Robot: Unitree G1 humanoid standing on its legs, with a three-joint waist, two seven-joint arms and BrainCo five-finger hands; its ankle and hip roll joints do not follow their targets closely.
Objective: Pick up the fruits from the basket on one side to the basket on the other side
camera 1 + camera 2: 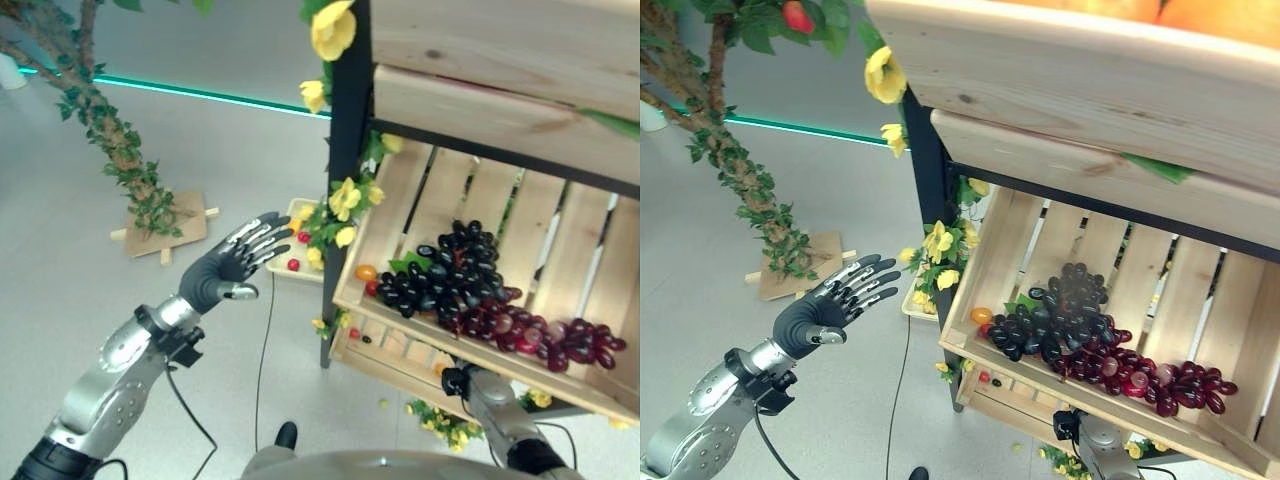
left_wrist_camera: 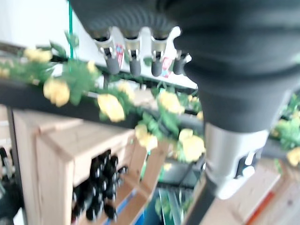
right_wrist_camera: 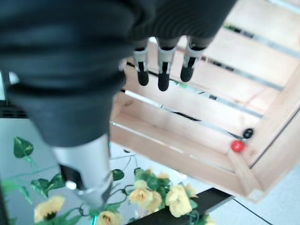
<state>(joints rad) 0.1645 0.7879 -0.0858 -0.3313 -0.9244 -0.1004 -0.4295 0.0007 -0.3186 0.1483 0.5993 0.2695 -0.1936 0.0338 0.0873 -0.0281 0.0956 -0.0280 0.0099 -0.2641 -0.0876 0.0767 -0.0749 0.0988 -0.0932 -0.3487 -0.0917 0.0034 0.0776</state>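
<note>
The left hand (image 1: 232, 262) is held in the air, its fingers (image 1: 262, 238) straight and empty, well apart from the grapes (image 1: 470, 290) in the wooden crate (image 1: 400, 200); the right hand (image 3: 93, 56), fingers relaxed and empty, hangs over the lower crate (image 3: 197, 131).

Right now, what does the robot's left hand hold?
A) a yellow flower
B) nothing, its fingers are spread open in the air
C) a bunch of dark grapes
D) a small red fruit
B: the left hand is raised beside the black post with straight, spread fingers and nothing in it, while the dark grapes lie in the wooden crate.
</note>
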